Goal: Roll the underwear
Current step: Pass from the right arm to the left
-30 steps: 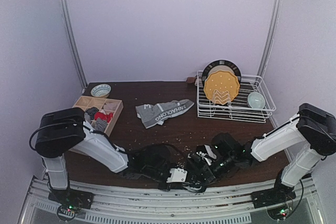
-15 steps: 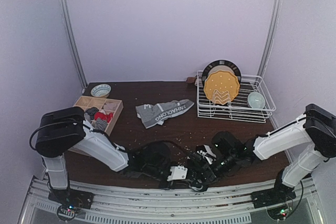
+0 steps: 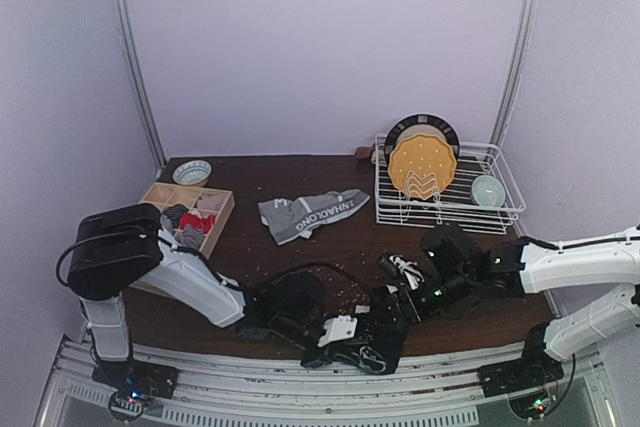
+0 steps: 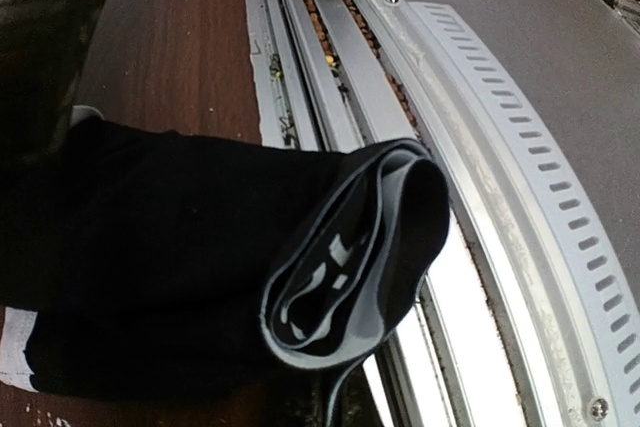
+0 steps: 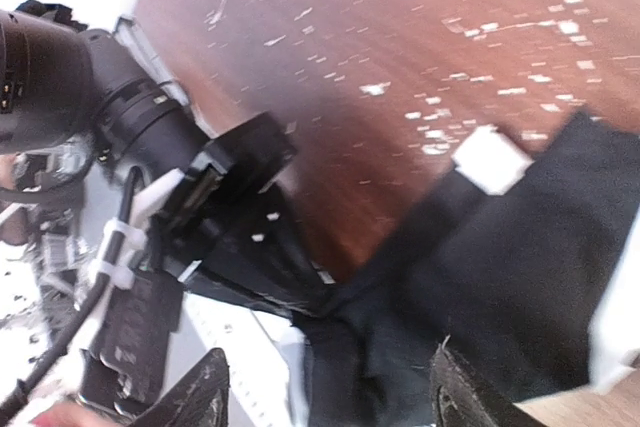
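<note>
Left wrist view is partly filled by the black underwear (image 4: 180, 247), so the fingers of the left gripper (image 3: 352, 337) are covered by cloth there and cannot be made out. The cloth's rolled end, with a grey waistband (image 4: 340, 277) curled inside it, is held out over the metal rail (image 4: 480, 147) at the near edge. White lettering is seen on the band but cannot be read. From above, the left gripper is seen low at the near edge, closed on that black cloth, which bulges just to its right.

The right wrist picture is blurred. The right gripper (image 5: 335, 399) is shown with its fingertips (image 5: 205, 392) spread apart and nothing gripped. The black cloth lies just beyond them; whether it is touched cannot be told.

The grey underwear (image 3: 312, 213), with a white-lettered waistband, is spread unrolled at the middle of the table (image 3: 250, 247), well apart from both grippers.

At the far left a wooden divided box (image 3: 186, 194) is seen. Grey and red rolled things are held in its nearer compartments, though exactly which compartments is hard to tell. A small bowl (image 3: 192, 172) is set just behind it. At the far right an orange plate (image 3: 422, 167) is held upright in a wire rack (image 3: 450, 209); a dark plate (image 3: 420, 122) behind it is largely hidden, and a pale bowl (image 3: 488, 190) is set beside them.
</note>
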Robot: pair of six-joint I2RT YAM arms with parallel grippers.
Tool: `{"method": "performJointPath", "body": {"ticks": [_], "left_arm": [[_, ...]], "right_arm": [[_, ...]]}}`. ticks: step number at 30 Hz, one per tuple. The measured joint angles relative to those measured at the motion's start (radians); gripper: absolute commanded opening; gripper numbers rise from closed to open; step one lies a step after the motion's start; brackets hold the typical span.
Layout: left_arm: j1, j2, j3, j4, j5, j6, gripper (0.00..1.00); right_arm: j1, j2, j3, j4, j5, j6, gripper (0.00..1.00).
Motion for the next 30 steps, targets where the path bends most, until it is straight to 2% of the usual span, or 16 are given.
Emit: {"method": "performJointPath", "body": {"ticks": [2,6,9,13,17,22,25,30], "left_arm": [[0.0,0.0,0.005,-0.018,0.013,-0.027,0.0],[0.001,0.017,0.042,-0.079,0.036,-0.087,0.0],[0.006,0.022,0.056,-0.11,0.054,-0.128,0.0],[0.016,0.022,0.056,-0.13,0.073,-0.169,0.0],[0.025,0.022,0.058,-0.143,0.096,-0.209,0.0],[0.036,0.022,0.063,-0.156,0.123,-0.247,0.0],[0.04,0.022,0.096,-0.206,0.138,-0.262,0.0],[0.044,0.022,0.158,-0.286,0.148,-0.273,0.0]], "right_arm": [[0.007,-0.033,-0.014,-0.016,0.052,-0.007,0.55],[0.039,-0.061,-0.042,-0.025,0.143,-0.019,0.3],[0.053,-0.029,-0.048,-0.023,0.189,-0.018,0.22],[0.054,0.072,-0.047,0.015,0.227,0.005,0.15],[0.055,0.19,-0.033,0.048,0.263,0.043,0.17],[0.069,0.23,-0.006,0.098,0.286,0.082,0.33],[0.089,0.188,-0.006,0.085,0.311,0.08,0.4],[0.114,0.004,-0.005,0.016,0.369,0.05,0.46]]}}
